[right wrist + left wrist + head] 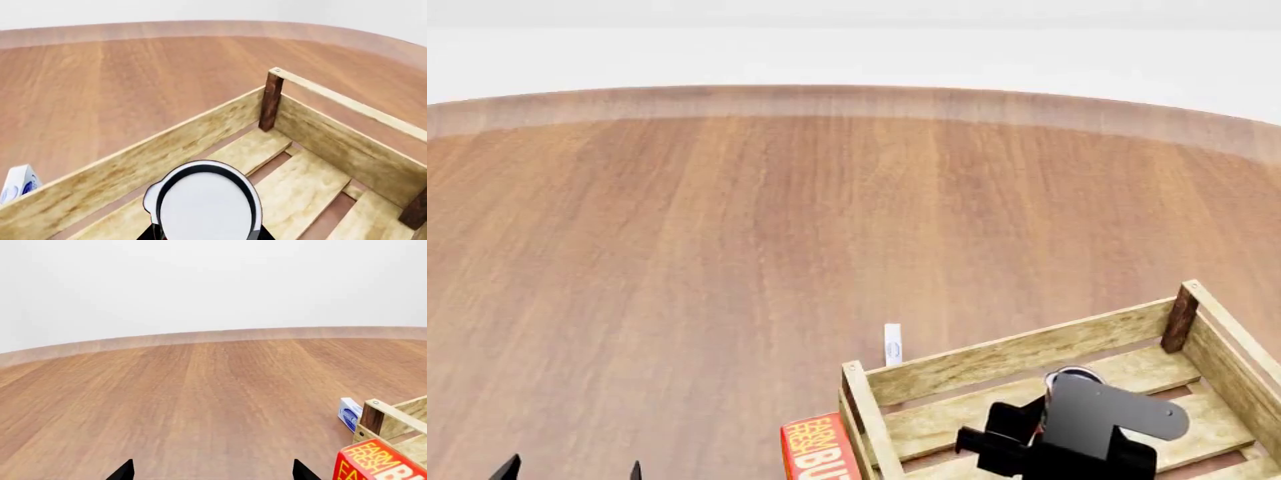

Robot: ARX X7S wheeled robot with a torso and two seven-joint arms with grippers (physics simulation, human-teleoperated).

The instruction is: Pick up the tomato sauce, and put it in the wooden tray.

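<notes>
The tomato sauce (203, 202) shows its silvery-white top with a dark rim, over the slats inside the wooden tray (200, 131). My right gripper (205, 233) is shut on it, a black finger on each side. In the head view the can top (1073, 378) peeks out past the right gripper (1054, 425), within the tray's walls (1014, 355). I cannot tell whether the can touches the tray floor. My left gripper (213, 471) is open over bare table, far left of the tray, its tips (571, 470) at the picture's lower edge.
A red butter box (814, 455) stands beside the tray's left wall, also in the left wrist view (377, 462). A small blue-and-white box (893, 345) stands just beyond the tray's far wall. The round wooden table's edge (827, 98) curves across the back.
</notes>
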